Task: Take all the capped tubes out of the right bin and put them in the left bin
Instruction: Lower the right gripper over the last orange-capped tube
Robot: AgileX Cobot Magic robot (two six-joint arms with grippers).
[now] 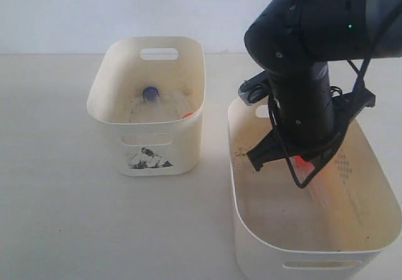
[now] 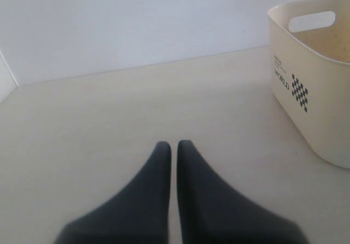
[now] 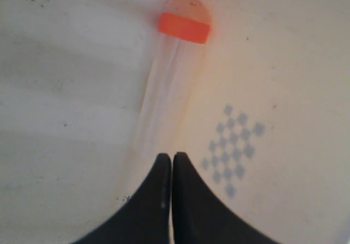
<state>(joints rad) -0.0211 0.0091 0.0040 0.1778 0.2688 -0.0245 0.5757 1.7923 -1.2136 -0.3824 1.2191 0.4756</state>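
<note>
Inside the larger right bin (image 1: 233,186) lies a clear tube with an orange cap (image 3: 184,28), along the corner where floor meets wall. My right gripper (image 3: 171,157) is down in this bin, shut and empty, its tips at the tube's capless end. From outside, that gripper (image 1: 257,159) shows under the black arm, with the orange cap (image 1: 303,161) peeking out beside it. The smaller left bin (image 1: 100,88) holds a blue-capped tube (image 1: 150,93) and an orange-capped one (image 1: 188,113). My left gripper (image 2: 174,145) is shut and empty above bare table.
A faint diamond print (image 3: 232,143) marks the right bin's wall beside the tube. In the left wrist view a cream bin (image 2: 314,99) with a checker print stands off to one side. Bare table (image 1: 56,186) lies around the left bin.
</note>
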